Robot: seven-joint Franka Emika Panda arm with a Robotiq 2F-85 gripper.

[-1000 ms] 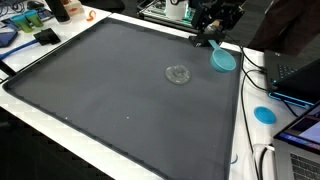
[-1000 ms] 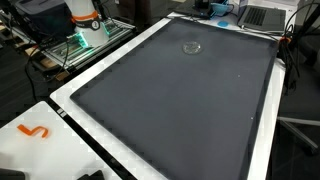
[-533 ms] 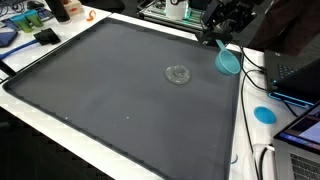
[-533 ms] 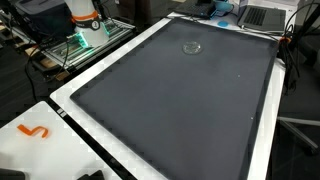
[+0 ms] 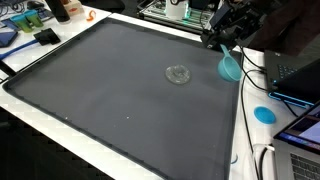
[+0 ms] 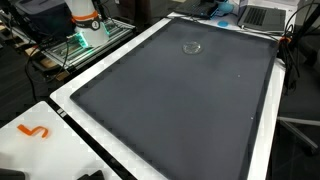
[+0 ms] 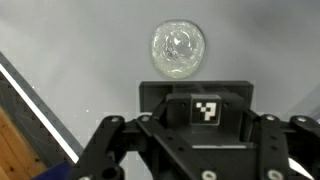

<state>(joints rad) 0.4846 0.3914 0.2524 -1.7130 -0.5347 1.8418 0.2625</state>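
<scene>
In an exterior view my gripper [image 5: 226, 42] hangs over the far right edge of the dark grey mat [image 5: 110, 90]. It is shut on a light blue cup [image 5: 230, 66], which dangles tilted below the fingers. A clear round dish [image 5: 179, 74] lies flat near the mat's middle, well apart from the gripper. It also shows in the other exterior view as the clear dish [image 6: 192, 46], and in the wrist view as the clear dish [image 7: 178, 48], beyond the gripper's body and its black-and-white marker [image 7: 203, 108]. The cup is out of the wrist view.
A white table border [image 5: 240, 130] rings the mat. A blue disc [image 5: 264, 113], cables and a laptop [image 5: 295, 80] sit at the right. Clutter and an orange piece [image 5: 88, 15] lie at the back left. An orange hook [image 6: 35, 131] rests on the white corner.
The gripper has carried the blue cup to the right, toward the mat's edge, and the cup tilts more. The clear dish has not moved.
</scene>
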